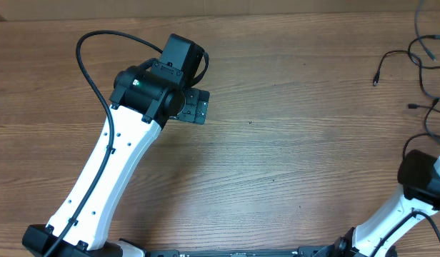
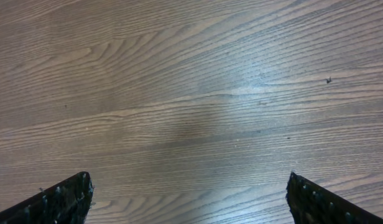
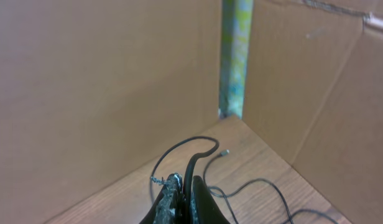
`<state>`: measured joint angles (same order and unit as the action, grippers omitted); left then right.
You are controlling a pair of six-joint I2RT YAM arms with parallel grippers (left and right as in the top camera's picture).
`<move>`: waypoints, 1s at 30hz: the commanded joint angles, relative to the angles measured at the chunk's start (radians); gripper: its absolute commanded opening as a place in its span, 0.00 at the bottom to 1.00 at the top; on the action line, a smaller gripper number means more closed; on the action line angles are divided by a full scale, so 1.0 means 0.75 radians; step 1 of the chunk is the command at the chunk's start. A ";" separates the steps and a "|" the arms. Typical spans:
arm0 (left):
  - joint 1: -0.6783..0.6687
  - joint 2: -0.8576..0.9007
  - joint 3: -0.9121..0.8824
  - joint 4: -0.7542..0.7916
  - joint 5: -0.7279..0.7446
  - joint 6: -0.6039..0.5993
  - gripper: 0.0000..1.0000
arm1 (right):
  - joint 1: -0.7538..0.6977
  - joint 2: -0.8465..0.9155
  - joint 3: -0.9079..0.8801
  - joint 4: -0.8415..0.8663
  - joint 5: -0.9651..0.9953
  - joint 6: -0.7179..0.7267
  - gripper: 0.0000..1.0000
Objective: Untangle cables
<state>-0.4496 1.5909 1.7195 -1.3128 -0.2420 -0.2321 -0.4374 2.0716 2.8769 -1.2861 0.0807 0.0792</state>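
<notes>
Cables (image 3: 193, 140) look tangled, barely started; right claw (image 3: 179, 186) pinches one strand; left claw (image 2: 188, 180) hangs spread wide, nothing in it.

Looking straight down on the bench (image 2: 191, 93), its wood grain running across in long wavy bands. Hanging over it with the end effector (image 2: 190, 200) spread wide, one dark studded finger (image 2: 61, 202) poking in at the lower left corner and its twin at the lower right, only bare wood showing in the gap. Catching a pale sheen (image 2: 241, 87) near the middle. Showing a small dark speck (image 2: 328, 79) lying toward the upper right.
</notes>
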 commanded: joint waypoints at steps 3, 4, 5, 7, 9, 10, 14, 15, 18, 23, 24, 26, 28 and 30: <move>0.006 0.006 0.013 0.003 0.005 0.011 0.99 | -0.036 0.011 -0.129 0.064 -0.085 0.013 0.04; 0.006 0.006 0.013 0.003 0.005 0.011 1.00 | -0.041 0.012 -0.192 0.087 -0.078 0.002 0.04; 0.006 0.006 0.013 0.003 0.005 0.011 1.00 | -0.047 0.012 -0.249 0.106 -0.057 -0.003 0.04; 0.006 0.006 0.013 0.003 0.005 0.011 1.00 | -0.059 0.012 -0.341 0.133 -0.012 -0.002 0.04; 0.006 0.006 0.013 0.003 0.005 0.011 1.00 | -0.091 0.012 -0.476 0.191 0.006 -0.001 0.04; 0.006 0.006 0.013 0.003 0.005 0.011 1.00 | -0.103 0.012 -0.515 0.212 0.006 -0.001 0.04; 0.006 0.006 0.013 0.003 0.005 0.011 1.00 | -0.174 0.014 -0.682 0.304 0.007 -0.001 0.04; 0.006 0.006 0.013 0.003 0.005 0.011 1.00 | -0.202 0.014 -0.728 0.328 0.006 -0.001 0.04; 0.006 0.006 0.013 0.003 0.005 0.011 1.00 | -0.285 0.014 -0.840 0.386 0.005 -0.001 0.04; 0.006 0.006 0.013 0.003 0.005 0.011 1.00 | -0.372 0.016 -0.950 0.435 -0.004 0.000 0.35; 0.006 0.006 0.013 0.003 0.005 0.011 1.00 | -0.387 0.016 -0.965 0.439 -0.026 0.000 0.54; 0.006 0.006 0.013 0.003 0.005 0.011 1.00 | -0.418 0.016 -0.998 0.453 -0.125 0.001 0.94; 0.006 0.006 0.013 0.003 0.005 0.011 1.00 | -0.445 0.016 -1.009 0.453 -0.228 0.001 1.00; 0.006 0.006 0.013 0.003 0.005 0.011 1.00 | -0.453 0.016 -1.009 0.452 -0.274 0.000 1.00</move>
<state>-0.4496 1.5909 1.7195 -1.3128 -0.2420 -0.2321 -0.7689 2.0903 2.1265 -0.9569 -0.0158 0.0780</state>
